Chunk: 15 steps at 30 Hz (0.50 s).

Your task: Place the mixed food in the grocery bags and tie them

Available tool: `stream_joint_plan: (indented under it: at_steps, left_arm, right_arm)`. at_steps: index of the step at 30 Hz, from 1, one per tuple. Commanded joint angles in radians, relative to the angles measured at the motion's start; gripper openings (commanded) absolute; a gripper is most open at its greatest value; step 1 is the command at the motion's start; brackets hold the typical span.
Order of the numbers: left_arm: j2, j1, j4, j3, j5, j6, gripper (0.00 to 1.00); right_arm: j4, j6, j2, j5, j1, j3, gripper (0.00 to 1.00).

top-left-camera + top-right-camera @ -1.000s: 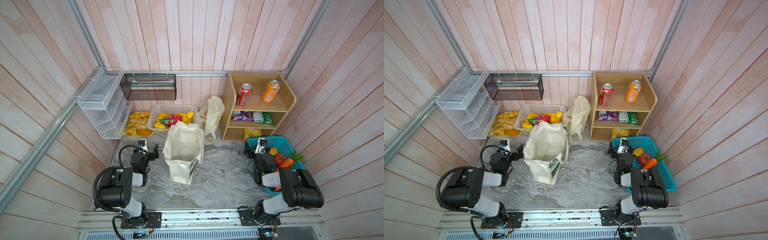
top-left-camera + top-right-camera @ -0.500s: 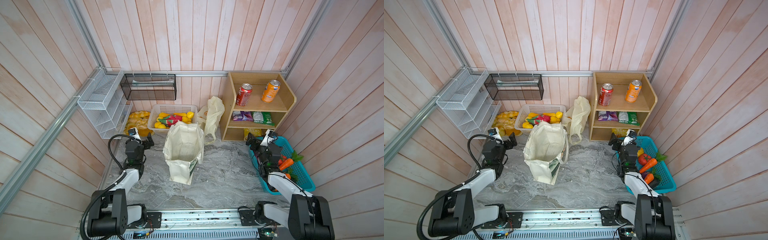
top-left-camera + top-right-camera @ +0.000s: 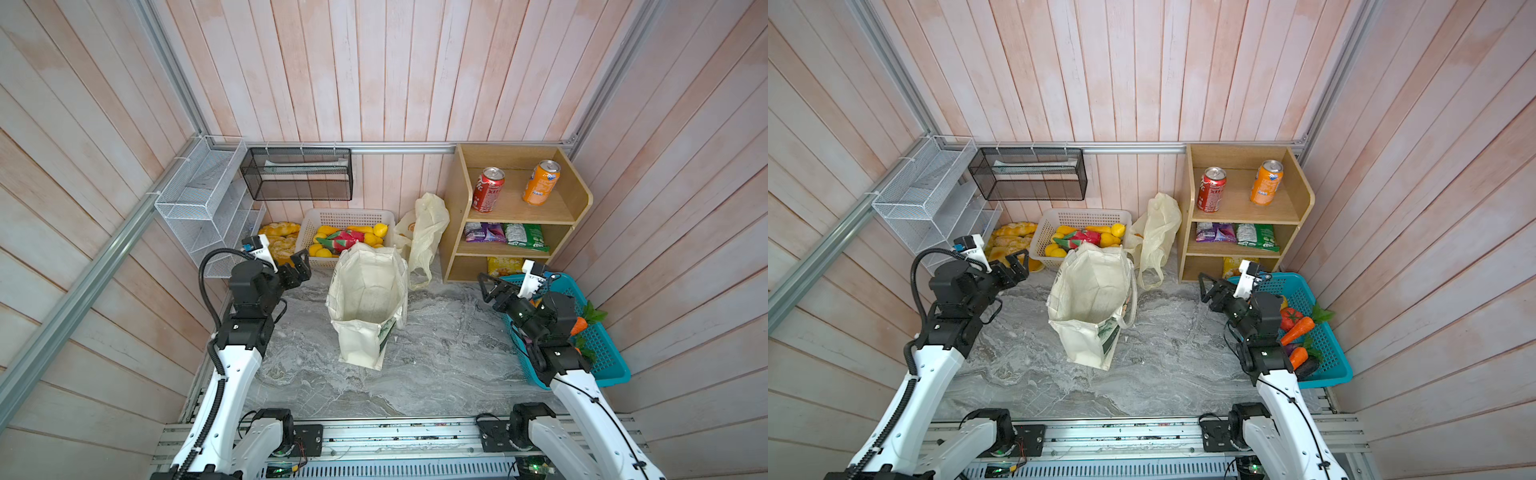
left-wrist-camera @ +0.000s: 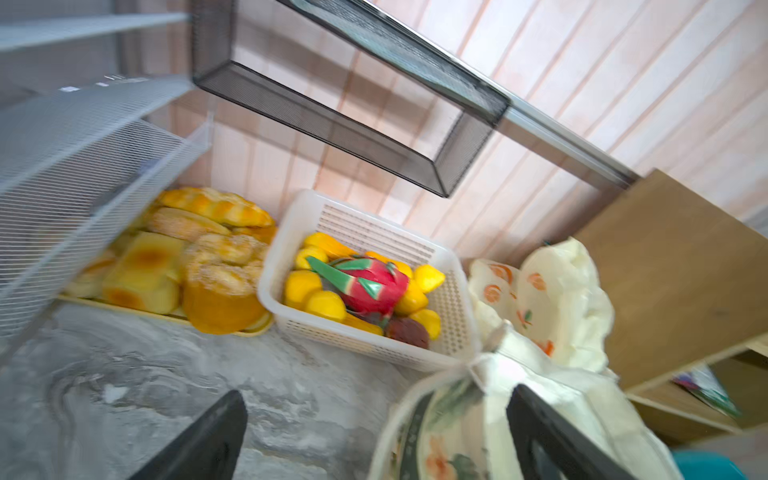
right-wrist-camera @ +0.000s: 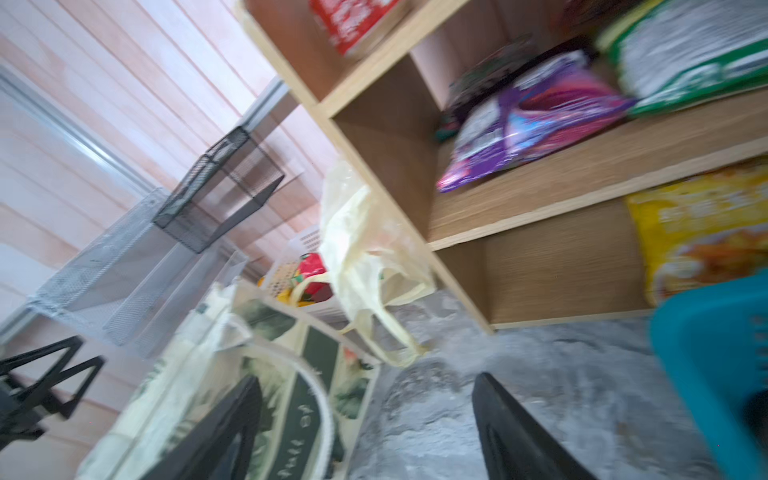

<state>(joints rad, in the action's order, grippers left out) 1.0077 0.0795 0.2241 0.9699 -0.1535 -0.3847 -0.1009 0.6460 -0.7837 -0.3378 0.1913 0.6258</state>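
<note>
Left wrist view: what reads clearly?

The left gripper (image 4: 378, 395) shows black jaws spread wide, nothing between them. Beyond, the boxy cream cloth tote with green side print (image 4: 465, 419) is cut off by the frame.

And from above?

In both top views the tote stands open mid-table on the grey marbled tabletop (image 3: 449, 353). The thin, crinkled pale-yellow plastic bag printed with oranges (image 3: 428, 232) slumps at the far side, against the left wall of the wooden shelf unit (image 3: 579, 199).

The food?

The shiny red soda can (image 3: 488, 189) stands upright on the top shelf. The glossy purple snack packet (image 3: 484, 232) lies on the middle one. The orange toy carrots with green leafy tops (image 3: 1298, 330) lie in the teal plastic mesh basket (image 3: 1329, 377) at the right, partly hidden behind the right arm.

Right gripper?

The right gripper (image 3: 484, 286) hovers just left of that basket, jaws apart, empty. Its wrist view is smeared, so the can's label is unreadable.
</note>
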Motion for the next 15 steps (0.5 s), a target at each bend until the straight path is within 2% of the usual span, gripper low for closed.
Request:
stream_joint_plan:
  at_steps: [1, 4, 8, 15]
  left_arm:
    - [0.078, 0.12, 0.226, 0.104, -0.007, 0.06, 1.0]
    - [0.137, 0.184, 0.291, 0.164, 0.076, 0.09, 1.0]
    - [0.152, 0.186, 0.303, 0.171, 0.146, 0.1, 1.0]
    - [0.181, 0.189, 0.314, 0.179, 0.105, 0.104, 1.0]
  right_arm:
    - [0.258, -0.011, -0.053, 0.113, 0.177, 0.137, 0.78]
    - [0.352, -0.058, -0.188, 0.241, 0.35, 0.298, 0.76]
    - [0.47, -0.117, -0.383, 0.341, 0.493, 0.5, 0.74]
    - [0.529, -0.143, -0.557, 0.419, 0.572, 0.621, 0.72]
